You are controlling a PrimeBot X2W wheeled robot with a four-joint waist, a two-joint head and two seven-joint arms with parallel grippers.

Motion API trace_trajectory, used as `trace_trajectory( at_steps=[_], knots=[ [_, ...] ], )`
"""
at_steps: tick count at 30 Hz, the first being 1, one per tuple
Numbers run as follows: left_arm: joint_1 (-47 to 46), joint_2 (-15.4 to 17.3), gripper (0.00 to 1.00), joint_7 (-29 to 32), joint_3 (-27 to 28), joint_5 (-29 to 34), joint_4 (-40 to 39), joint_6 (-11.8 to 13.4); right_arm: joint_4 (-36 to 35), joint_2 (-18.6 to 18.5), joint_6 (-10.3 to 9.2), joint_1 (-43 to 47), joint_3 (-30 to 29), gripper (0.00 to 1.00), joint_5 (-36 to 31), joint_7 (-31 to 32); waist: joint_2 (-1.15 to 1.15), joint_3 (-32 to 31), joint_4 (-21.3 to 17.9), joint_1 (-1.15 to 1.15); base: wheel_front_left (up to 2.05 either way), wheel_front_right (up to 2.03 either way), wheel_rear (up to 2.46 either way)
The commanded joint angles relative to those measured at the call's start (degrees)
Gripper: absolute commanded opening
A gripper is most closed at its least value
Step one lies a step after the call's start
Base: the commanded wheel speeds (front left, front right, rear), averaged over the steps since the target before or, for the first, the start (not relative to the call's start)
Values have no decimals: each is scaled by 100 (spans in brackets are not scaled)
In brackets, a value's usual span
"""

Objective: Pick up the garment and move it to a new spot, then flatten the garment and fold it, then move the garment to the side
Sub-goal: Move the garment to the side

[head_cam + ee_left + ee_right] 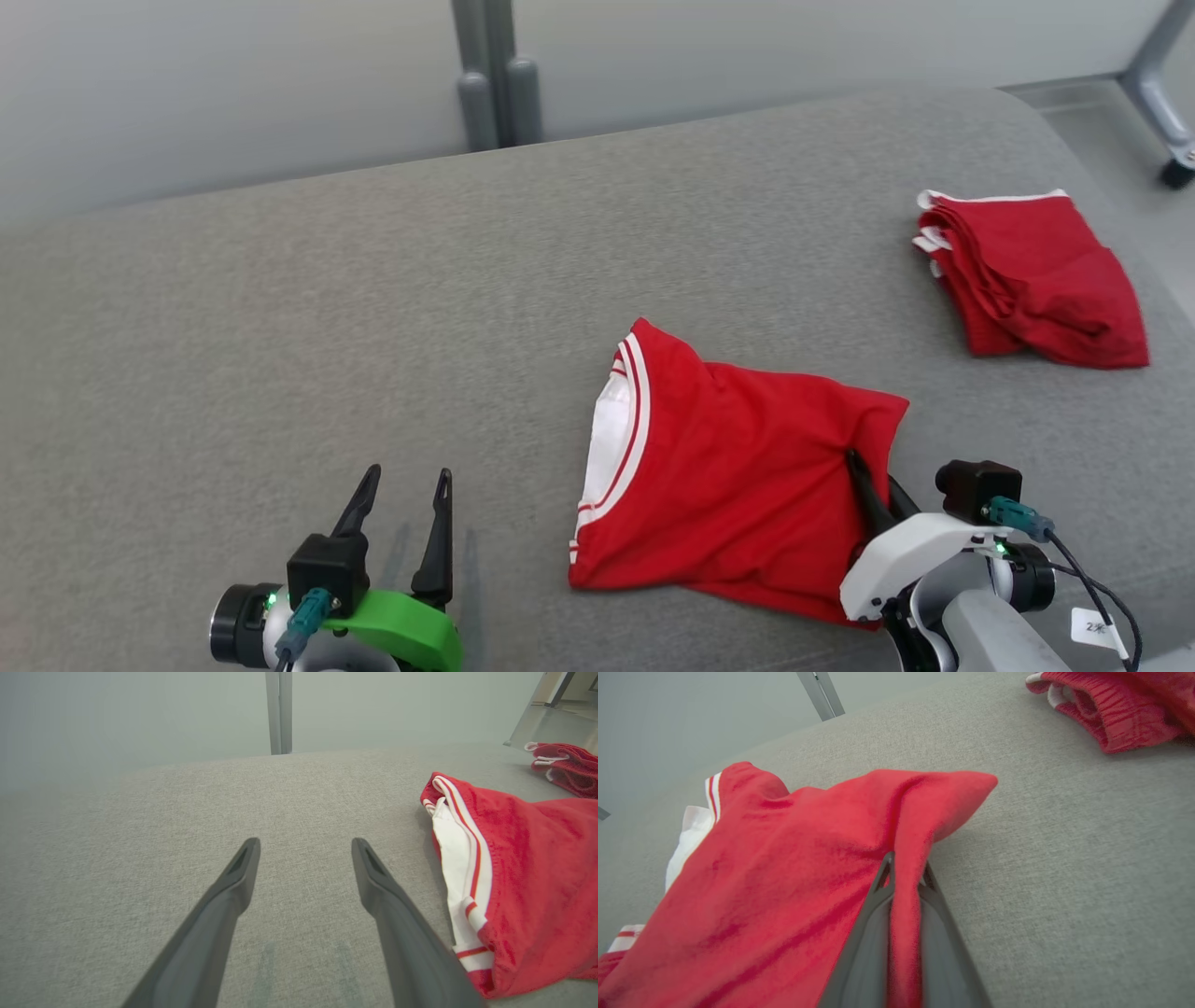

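Note:
The garment (738, 476) is red with white-striped trim and lies folded on the grey surface, right of centre. My right gripper (859, 467) is shut on a pinched ridge of its right edge; in the right wrist view the red cloth (903, 896) runs between the two dark fingers (873, 905). My left gripper (406, 481) stands open at the lower left, over bare fabric well left of the garment. In the left wrist view its fingers (243, 868) spread wide, with the garment's white-trimmed edge (460, 858) off to the right.
A second red garment (1032, 275) lies folded at the far right of the grey surface (373, 327), near its edge. A grey post (495, 75) rises behind the surface. A metal leg with a caster (1178, 173) stands at the upper right.

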Motion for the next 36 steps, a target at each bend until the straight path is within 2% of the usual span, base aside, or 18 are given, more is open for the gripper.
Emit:
trace_trajectory(
  at_steps=[1, 8, 14, 17, 26, 30, 36],
  knots=[
    [-80, 20, 100, 4, -23, -47, -39, 21, -31, -19, -13, 100, -3, 0, -32, -14, 0, -123, -1016, 0, 0, 0, 0],
    [-209, 21, 100, 4, -182, 42, -119, -91, -145, -3, -12, 202, -66, 0, 58, -14, 0, 24, -1486, 0, 0, 0, 0],
    [-382, 22, 100, 4, -269, 136, -137, -155, -224, 7, -11, 148, 8, 0, 37, -14, 0, 240, -1544, 0, 0, 0, 0],
    [-437, 22, 100, 4, -345, 183, -139, -189, -264, -2, -10, -12, 155, 0, -73, -14, 0, 403, -1446, 0, 0, 0, 0],
    [-781, 27, 100, 5, -397, 376, -112, -284, -322, -482, -9, -1203, 820, 0, -399, -14, 0, 1009, -835, 0, 0, 0, 0],
    [-829, 23, 100, 5, -352, 417, -107, -314, -335, -791, -10, -1846, 950, 0, -469, -14, 0, 1175, -601, 0, 0, 0, 0],
    [-882, 23, 100, 5, -385, 393, -125, -322, 109, -1433, -10, -2655, 800, 0, -625, -14, 0, 1266, -321, 0, 0, 0, 0]
  ],
)
